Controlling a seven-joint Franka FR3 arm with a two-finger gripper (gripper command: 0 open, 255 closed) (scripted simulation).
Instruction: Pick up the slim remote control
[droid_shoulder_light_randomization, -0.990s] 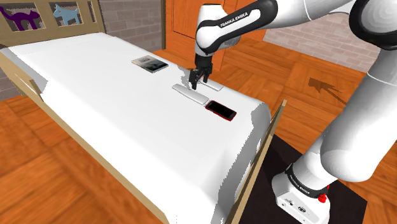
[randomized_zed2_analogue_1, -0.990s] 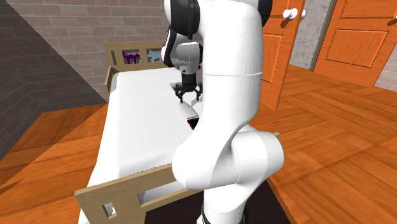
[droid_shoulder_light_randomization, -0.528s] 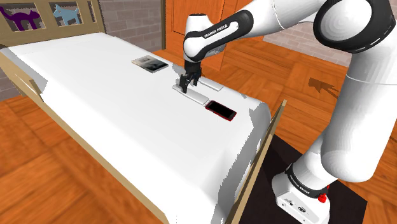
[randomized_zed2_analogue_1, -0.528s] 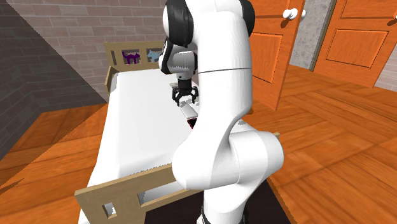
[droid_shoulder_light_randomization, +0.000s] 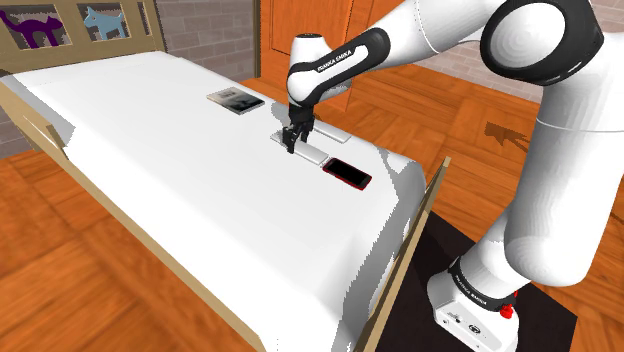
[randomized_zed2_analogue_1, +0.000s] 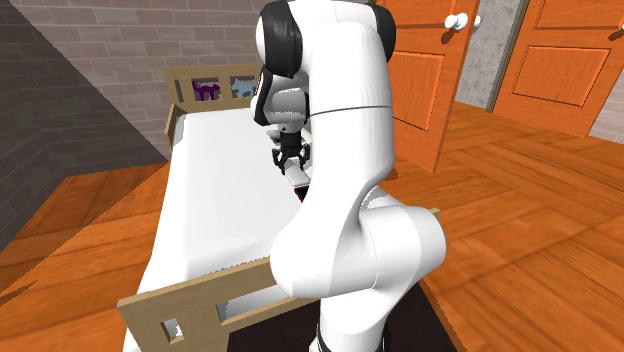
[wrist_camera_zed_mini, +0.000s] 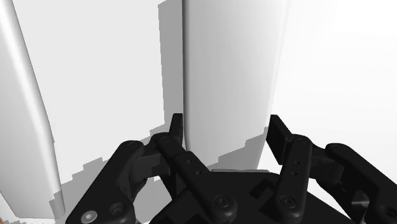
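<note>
The pincer (wrist_camera_zed_mini: 226, 121) is held wide, its fingers set either side of the slim white remote (wrist_camera_zed_mini: 229, 70), which lies flat on the bed (droid_shoulder_light_randomization: 180, 150). The grasp is in hand: closing is called for next, then lifting.

Shoulder view looks down on the black pincer (droid_shoulder_light_randomization: 291, 146) from beside; second exterior view watches from behind the white arm (randomized_zed2_analogue_1: 340, 130), sharing the white wood-framed bed (droid_shoulder_light_randomization: 150, 120); wrist view hangs close above.
</note>
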